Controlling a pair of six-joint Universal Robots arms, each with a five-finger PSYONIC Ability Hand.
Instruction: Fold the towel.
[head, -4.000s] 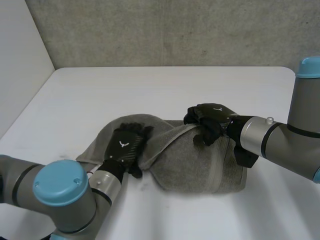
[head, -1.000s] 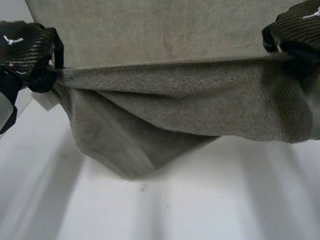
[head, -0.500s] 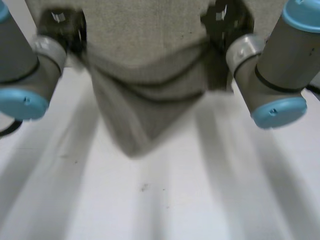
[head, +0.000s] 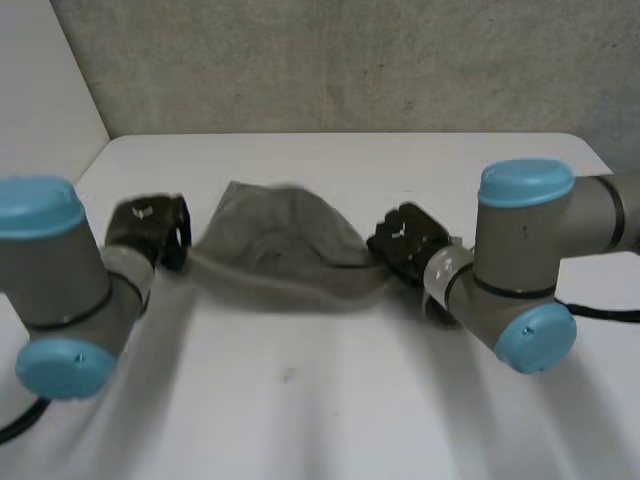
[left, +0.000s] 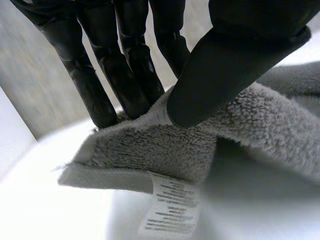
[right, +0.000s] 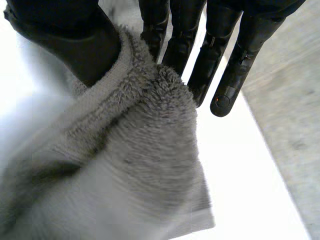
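Note:
A grey towel (head: 280, 250) hangs stretched between my two hands, low over the middle of the white table (head: 330, 400), its far part bulging up. My left hand (head: 150, 230) pinches the towel's left end; in the left wrist view the thumb (left: 225, 65) presses the towel's (left: 250, 130) corner against the fingers (left: 100, 85), with a white label (left: 170, 205) hanging below. My right hand (head: 405, 243) grips the right end; in the right wrist view its thumb (right: 70, 40) clamps the towel's (right: 125, 165) edge against the fingers (right: 210, 60).
A grey wall (head: 350, 60) stands behind the table's far edge, and a white side panel (head: 40, 90) closes the left side. Both arms reach inward over the front half of the table.
Both hands have brought the towel back toward the camera and down toward the table. They have moved a little closer together since the raised pose, and the towel now hangs low instead of draping in front.

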